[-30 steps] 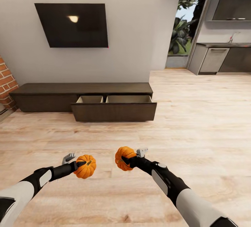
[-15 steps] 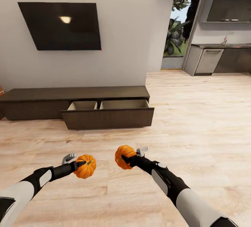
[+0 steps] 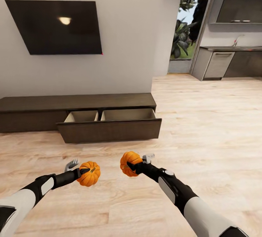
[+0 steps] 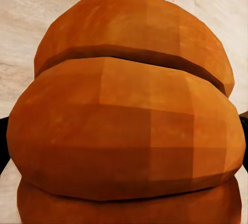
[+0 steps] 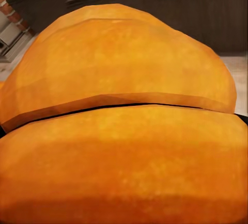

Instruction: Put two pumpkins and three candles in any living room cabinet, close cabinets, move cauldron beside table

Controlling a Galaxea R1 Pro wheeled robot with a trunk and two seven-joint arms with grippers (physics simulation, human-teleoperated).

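Each of my grippers carries one orange ribbed pumpkin above the wood floor. My left gripper (image 3: 83, 172) is shut on the left pumpkin (image 3: 89, 174), whose orange ribs (image 4: 124, 115) loom close in the left wrist view. My right gripper (image 3: 131, 165) is shut on the right pumpkin (image 3: 129, 163), whose surface (image 5: 124, 131) crowds the right wrist view. Ahead, against the white wall, stands the long dark-brown cabinet (image 3: 43, 103). Its wide right drawer (image 3: 109, 130) is pulled out, showing two pale compartments with nothing in them.
A black wall TV (image 3: 58, 27) hangs above the cabinet. To the right, a glass door (image 3: 187, 26) shows plants, and dark kitchen units (image 3: 227, 62) line the far right wall. Bare wood floor (image 3: 203, 127) stretches between me and the cabinet.
The whole view has shifted: the cabinet and TV have slid left and drawn nearer, and the brick fireplace has left the picture. Both arms hold their pumpkins in the same pose.
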